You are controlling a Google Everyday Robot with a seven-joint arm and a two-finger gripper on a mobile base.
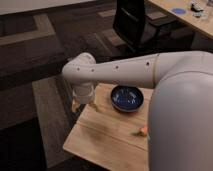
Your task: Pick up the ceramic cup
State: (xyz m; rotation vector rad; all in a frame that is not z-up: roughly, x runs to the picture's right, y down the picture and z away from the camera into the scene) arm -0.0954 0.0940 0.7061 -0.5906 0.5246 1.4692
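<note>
My gripper (83, 100) hangs down from the white arm (125, 70) over the far left corner of the wooden table (107, 137). The arm reaches in from the right and bends down at its wrist. A pale cylindrical shape sits right under the wrist; I cannot tell whether it is the ceramic cup or part of the gripper. No cup shows clearly apart from it. The wide dark blue bowl (127, 98) stands on the table just right of the gripper.
A small orange object (143, 131) lies near the table's right side, next to my white body (182, 125). A black office chair (134, 22) and a wooden desk (182, 17) stand behind. Dark carpet surrounds the table.
</note>
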